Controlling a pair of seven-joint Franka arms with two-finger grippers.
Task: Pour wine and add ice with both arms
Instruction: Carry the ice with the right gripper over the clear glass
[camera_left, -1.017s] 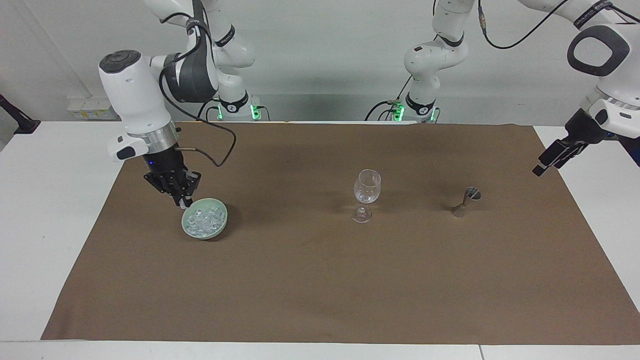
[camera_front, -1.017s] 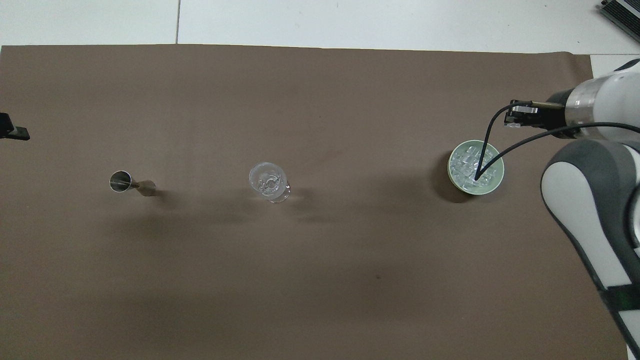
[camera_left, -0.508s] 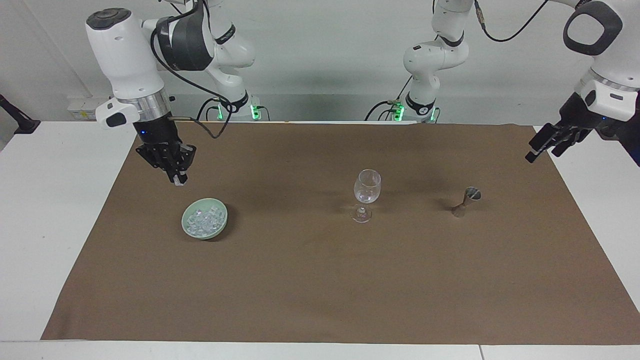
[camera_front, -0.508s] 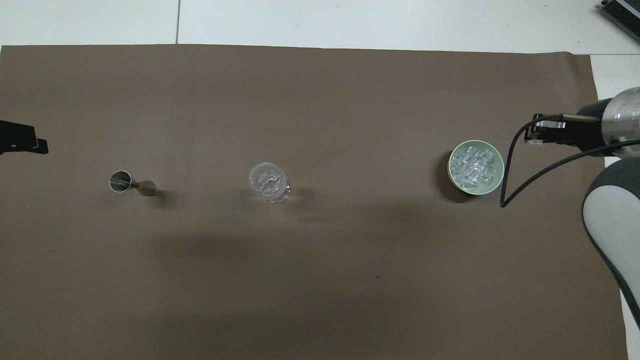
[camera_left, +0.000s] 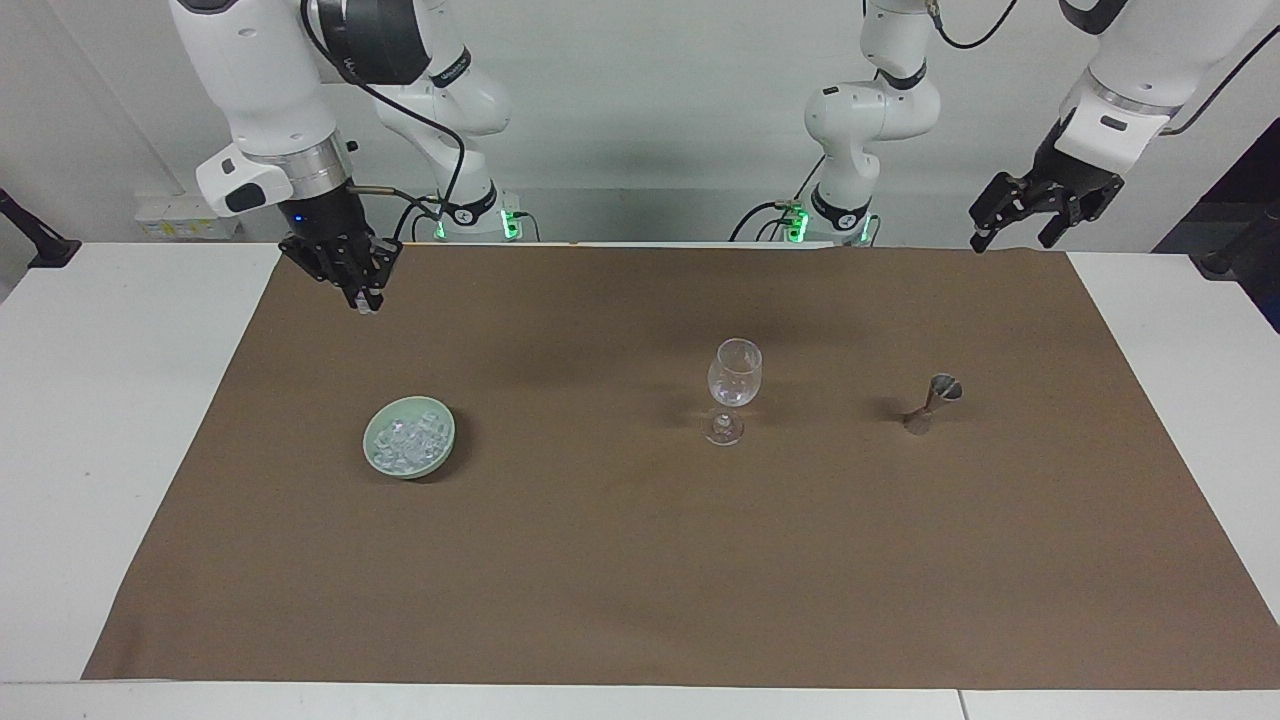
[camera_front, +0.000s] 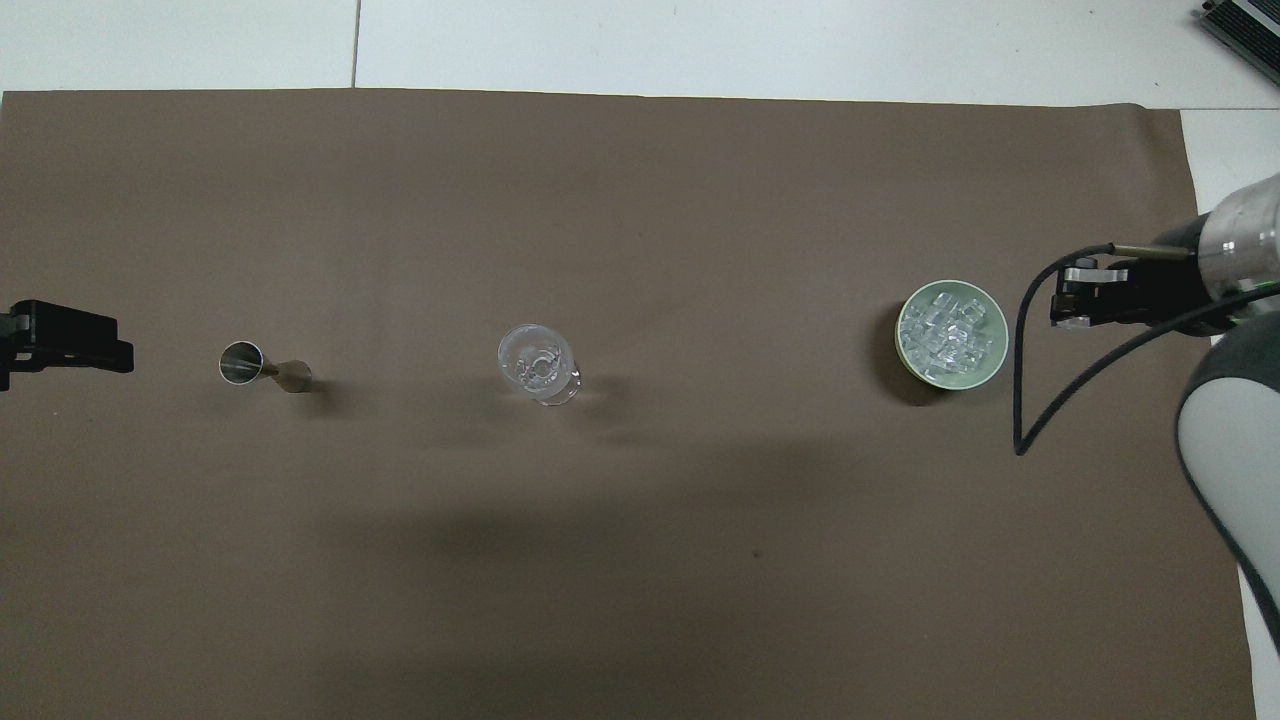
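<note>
The ice (camera_left: 405, 437) (camera_front: 950, 332) fills a pale green bowl (camera_left: 443, 447) (camera_front: 905, 345) at the right arm's end of the mat. High above the mat beside that bowl hangs my right gripper (camera_left: 366, 303) (camera_front: 1062, 310), shut, with a small whitish ice cube (camera_left: 367, 310) glinting at its tips. A clear stemmed wine glass (camera_left: 735, 385) (camera_front: 537, 362) stands mid-mat. A metal jigger (camera_left: 935, 400) (camera_front: 262, 368) stands toward the left arm's end. My left gripper (camera_left: 1012, 238) (camera_front: 120, 350) is open and raised over that end of the mat. No wine shows.
A brown mat (camera_left: 640, 580) (camera_front: 640, 560) covers most of the white table (camera_left: 110, 400). A black cable (camera_front: 1025, 400) loops down from the right wrist beside the bowl.
The right gripper has risen from well above the bowl, staying shut, and drawn back toward its base. The left gripper has lifted and swung in over the mat's end.
</note>
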